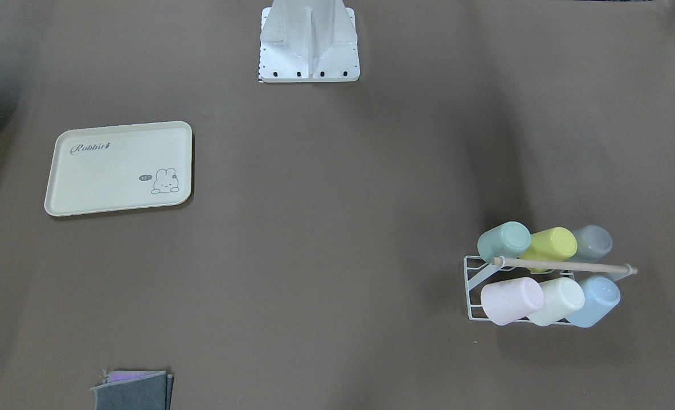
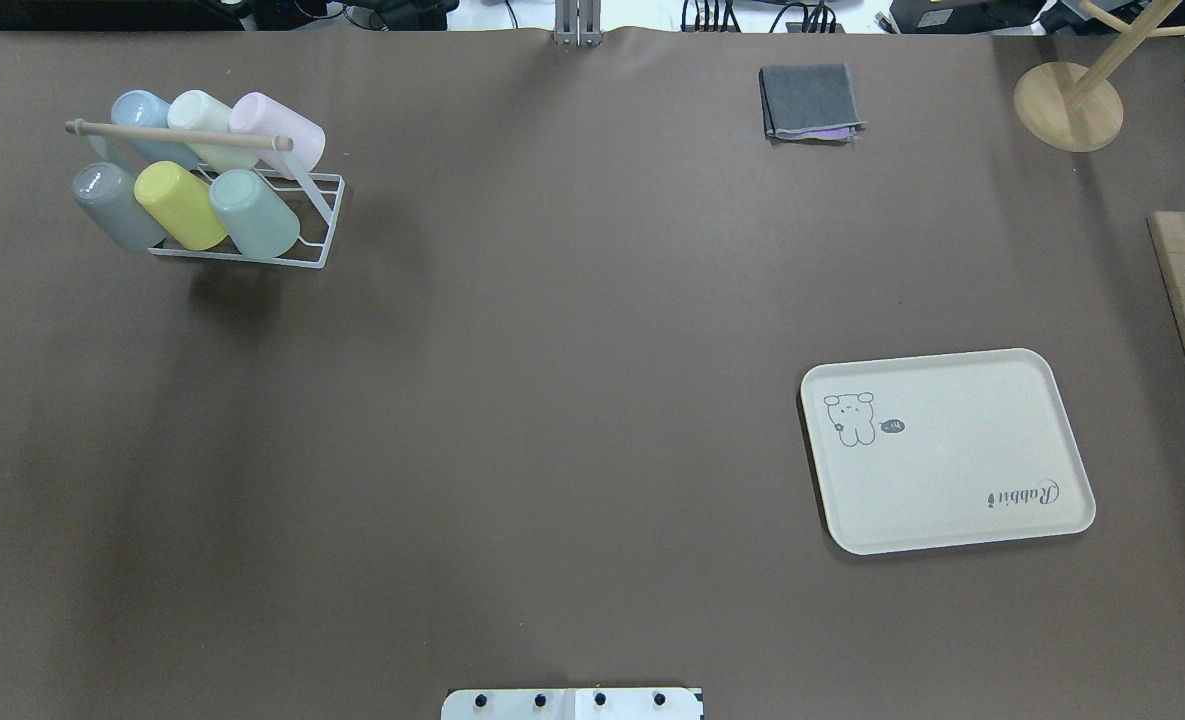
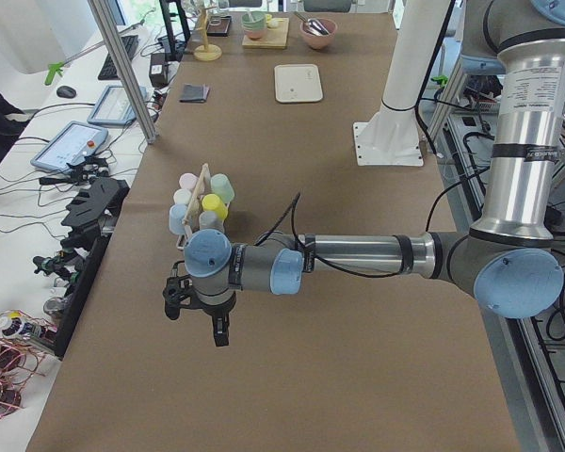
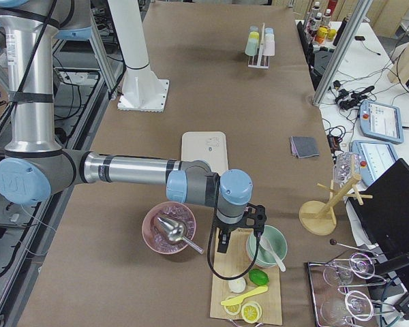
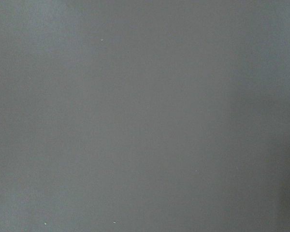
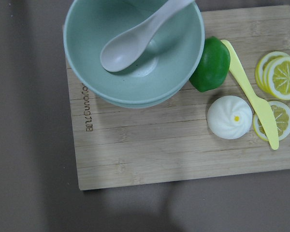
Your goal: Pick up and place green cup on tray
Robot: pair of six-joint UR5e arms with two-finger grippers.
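Note:
The green cup (image 2: pixel 255 213) lies tilted on a white wire rack (image 2: pixel 318 222) beside a yellow-green cup (image 2: pixel 180 204); it also shows in the front view (image 1: pixel 503 240) and the left view (image 3: pixel 222 187). The cream tray (image 2: pixel 942 450) lies empty on the table's other side, as the front view (image 1: pixel 118 171) shows too. My left gripper (image 3: pixel 196 320) hangs over bare table beyond the rack, apart from the cup; I cannot tell if it is open. My right gripper (image 4: pixel 240 235) hangs over a wooden board (image 6: pixel 183 140) past the tray; I cannot tell its state.
The rack also holds grey (image 2: pixel 115 205), light blue (image 2: pixel 144 110), cream (image 2: pixel 202 112) and pink (image 2: pixel 277 122) cups under a wooden bar. A folded grey cloth (image 2: pixel 810 100) and a wooden stand (image 2: pixel 1067 105) are at the far edge. The board carries a green bowl (image 6: pixel 135 53).

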